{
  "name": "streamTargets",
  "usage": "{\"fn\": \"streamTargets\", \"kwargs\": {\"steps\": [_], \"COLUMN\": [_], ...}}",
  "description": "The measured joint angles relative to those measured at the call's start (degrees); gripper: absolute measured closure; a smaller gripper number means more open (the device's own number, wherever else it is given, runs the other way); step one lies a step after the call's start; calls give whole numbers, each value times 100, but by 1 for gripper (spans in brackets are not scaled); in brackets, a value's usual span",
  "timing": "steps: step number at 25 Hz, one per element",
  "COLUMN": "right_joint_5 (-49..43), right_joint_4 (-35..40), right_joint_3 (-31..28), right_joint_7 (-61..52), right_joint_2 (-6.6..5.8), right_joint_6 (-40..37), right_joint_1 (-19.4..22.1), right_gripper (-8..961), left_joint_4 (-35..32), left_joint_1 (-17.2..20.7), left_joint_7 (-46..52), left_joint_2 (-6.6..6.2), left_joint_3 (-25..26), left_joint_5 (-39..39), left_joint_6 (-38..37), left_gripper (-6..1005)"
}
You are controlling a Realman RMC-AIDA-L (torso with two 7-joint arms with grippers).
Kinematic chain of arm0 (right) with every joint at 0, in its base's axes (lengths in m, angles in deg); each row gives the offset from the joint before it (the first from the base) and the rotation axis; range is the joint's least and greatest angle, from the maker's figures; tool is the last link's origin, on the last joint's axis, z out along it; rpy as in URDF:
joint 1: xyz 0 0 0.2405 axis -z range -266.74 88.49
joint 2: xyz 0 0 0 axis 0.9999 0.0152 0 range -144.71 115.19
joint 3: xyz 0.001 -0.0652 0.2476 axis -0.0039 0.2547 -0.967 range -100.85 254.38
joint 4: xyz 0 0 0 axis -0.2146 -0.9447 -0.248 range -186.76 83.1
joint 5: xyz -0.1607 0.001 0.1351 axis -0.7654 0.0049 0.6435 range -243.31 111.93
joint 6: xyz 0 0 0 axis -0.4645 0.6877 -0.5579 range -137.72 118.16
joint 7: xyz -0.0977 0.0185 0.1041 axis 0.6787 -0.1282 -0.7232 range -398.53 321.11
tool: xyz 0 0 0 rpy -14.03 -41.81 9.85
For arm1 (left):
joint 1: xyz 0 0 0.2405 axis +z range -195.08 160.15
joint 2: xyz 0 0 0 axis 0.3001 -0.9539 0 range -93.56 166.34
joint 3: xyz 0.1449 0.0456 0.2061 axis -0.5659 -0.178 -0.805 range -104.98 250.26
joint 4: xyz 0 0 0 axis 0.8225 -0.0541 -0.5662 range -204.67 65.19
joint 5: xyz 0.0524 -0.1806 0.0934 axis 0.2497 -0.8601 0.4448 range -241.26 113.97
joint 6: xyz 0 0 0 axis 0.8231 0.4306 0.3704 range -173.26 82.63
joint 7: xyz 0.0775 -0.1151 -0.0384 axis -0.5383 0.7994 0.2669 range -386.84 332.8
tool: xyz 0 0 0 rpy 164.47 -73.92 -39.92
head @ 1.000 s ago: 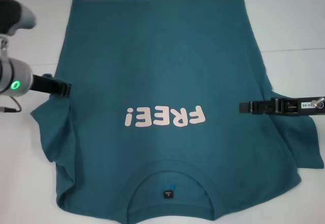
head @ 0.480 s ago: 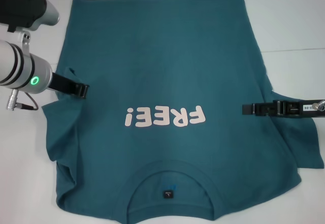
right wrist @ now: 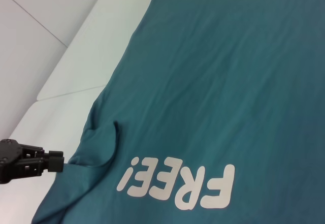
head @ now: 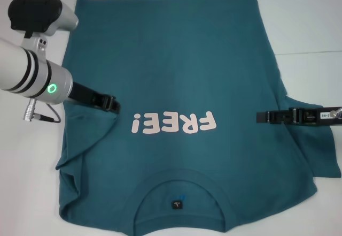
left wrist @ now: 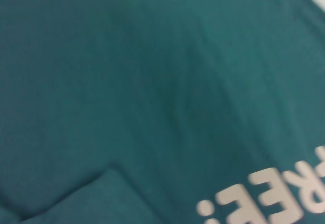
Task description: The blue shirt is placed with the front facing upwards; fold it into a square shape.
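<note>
The blue shirt point(head: 176, 59) lies flat on the white table, front up, its pink "FREE!" print point(head: 173, 123) near the middle and its collar point(head: 176, 176) at the near edge. My left gripper point(head: 111, 105) is shut on the shirt's left sleeve and holds it over the body, just left of the print, so a fold trails behind it. In the right wrist view the left gripper point(right wrist: 60, 161) shows beside a raised ridge of cloth. My right gripper point(head: 259, 116) hovers over the shirt's right side, level with the print. The right sleeve point(head: 320, 150) lies spread out.
The white table point(head: 310, 22) surrounds the shirt, with a thin seam line point(head: 312, 52) running across it at the right. A bare strip of table point(head: 26, 155) shows on the left, where the sleeve used to lie.
The left gripper has moved right and slightly nearer, dragging the left sleeve inward over the shirt body. The right gripper has shifted a little to the right.
</note>
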State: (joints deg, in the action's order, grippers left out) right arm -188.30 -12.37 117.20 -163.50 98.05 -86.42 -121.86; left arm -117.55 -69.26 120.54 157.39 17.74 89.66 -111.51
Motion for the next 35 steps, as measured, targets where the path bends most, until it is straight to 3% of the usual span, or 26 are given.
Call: {"fn": "streamTargets", "kwargs": {"steps": [5, 13, 17, 35], "right_joint_5": [0, 0, 0, 0], "right_joint_4": [0, 0, -2, -9], "right_joint_3": [12, 7, -13, -28], "right_joint_7": [4, 72, 122, 134], "right_joint_2": [-5, -6, 0, 21], "right_joint_6": [-5, -21, -6, 22], "right_joint_1": [20, 23, 19, 21], "right_gripper": [326, 326, 326, 326], "left_joint_4": [17, 185, 217, 905], "left_joint_1": [35, 316, 457, 563], "left_joint_7": [-97, 836, 1046, 1032], "left_joint_2": [-121, -401, -424, -422], "left_joint_3": [88, 592, 833, 858], "left_joint_5": [-465, -398, -382, -99], "left_joint_6": [-271, -130, -19, 937], "left_gripper": [733, 616, 622, 629]}}
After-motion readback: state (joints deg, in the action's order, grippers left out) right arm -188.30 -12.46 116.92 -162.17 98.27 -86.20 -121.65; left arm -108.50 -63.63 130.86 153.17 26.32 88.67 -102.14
